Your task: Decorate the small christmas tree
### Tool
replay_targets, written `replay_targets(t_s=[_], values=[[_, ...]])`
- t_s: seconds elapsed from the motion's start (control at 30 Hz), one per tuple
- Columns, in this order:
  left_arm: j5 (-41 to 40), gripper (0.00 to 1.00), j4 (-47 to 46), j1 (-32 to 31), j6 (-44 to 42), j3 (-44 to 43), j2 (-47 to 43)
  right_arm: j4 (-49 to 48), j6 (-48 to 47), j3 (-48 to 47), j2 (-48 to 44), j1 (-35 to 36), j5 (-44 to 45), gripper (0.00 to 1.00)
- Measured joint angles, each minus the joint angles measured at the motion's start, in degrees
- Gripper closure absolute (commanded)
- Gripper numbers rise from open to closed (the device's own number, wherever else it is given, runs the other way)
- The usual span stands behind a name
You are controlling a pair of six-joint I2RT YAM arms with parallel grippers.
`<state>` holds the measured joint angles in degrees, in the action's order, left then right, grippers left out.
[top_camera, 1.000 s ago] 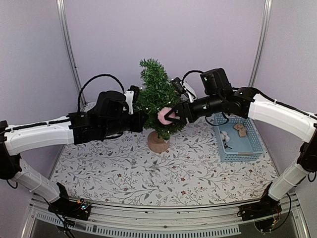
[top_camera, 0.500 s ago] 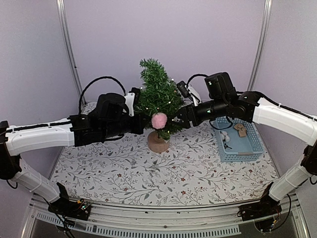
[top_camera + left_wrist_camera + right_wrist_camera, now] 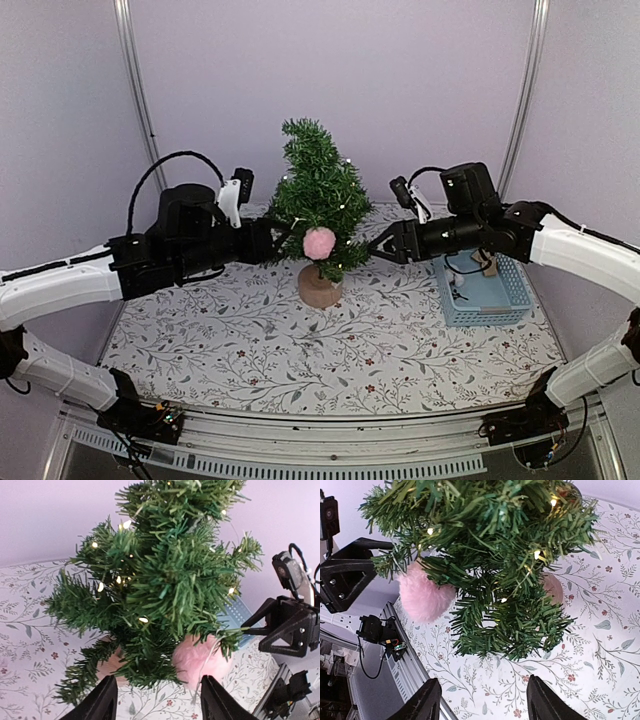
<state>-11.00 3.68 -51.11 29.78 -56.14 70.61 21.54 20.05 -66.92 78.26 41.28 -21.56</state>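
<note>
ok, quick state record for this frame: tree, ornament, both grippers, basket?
tree: upright on table, lights lit
pompom: pink, hanging on the tree's lower front branches
left gripper: open, empty, at the tree's left side
right gripper: open, empty, at the tree's right side
basket: blue, right of the tree, holds small items

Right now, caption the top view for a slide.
Pink pompom hangs on tree; left gripper and right gripper stand open beside it.
</note>
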Motion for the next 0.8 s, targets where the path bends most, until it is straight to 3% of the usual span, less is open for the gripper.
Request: replay_targets(t_s=[0.17, 0.37, 0.6, 0.8], values=[[2.2, 0.34, 0.0, 4.3, 0.2, 3.6, -6.2, -0.4, 3.2, 1.5, -0.2, -2.2, 0.1, 0.54], [7.9, 0.33, -0.2, 16.7, 0.4, 7.2, -9.4, -0.9, 8.1, 2.4, 0.1, -4.2, 0.2, 0.56], [22.2, 0.28, -6.7, 30.6, -0.3, 8.5, -1.3, -5.2, 14.7, 2.6, 4.2, -4.2, -0.3, 0.58], [32.4, 0.33, -11.8, 33.7, -1.8, 5.8, 10.9, -8.7, 19.6, 3.5, 6.7, -4.2, -1.6, 0.61]])
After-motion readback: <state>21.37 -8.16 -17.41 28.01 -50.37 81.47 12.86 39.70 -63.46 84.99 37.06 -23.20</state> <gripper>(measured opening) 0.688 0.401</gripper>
